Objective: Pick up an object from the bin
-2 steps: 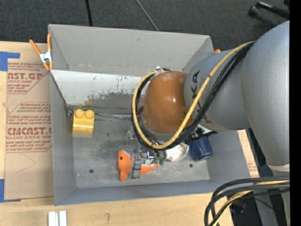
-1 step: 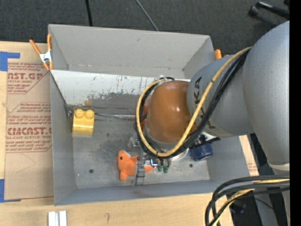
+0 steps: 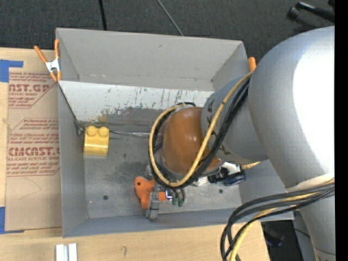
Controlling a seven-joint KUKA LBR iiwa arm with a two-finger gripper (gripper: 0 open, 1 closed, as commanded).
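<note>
The pincer (image 3: pixel 154 204) sits low beside a small orange piece (image 3: pixel 142 188) in the bin (image 3: pixel 70 162). Whether it is open or closed cannot be told. Recommend centring on the piece before closing.

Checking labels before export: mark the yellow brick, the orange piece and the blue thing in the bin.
yellow brick (image 3: pixel 96 144): camera view, bin's left; point on its body below the two studs.
orange piece (image 3: pixel 142 187): camera view, near the front wall; point on its upper part.
blue thing (image 3: pixel 234 178): camera view, beside the arm; point on its exposed part.
</note>
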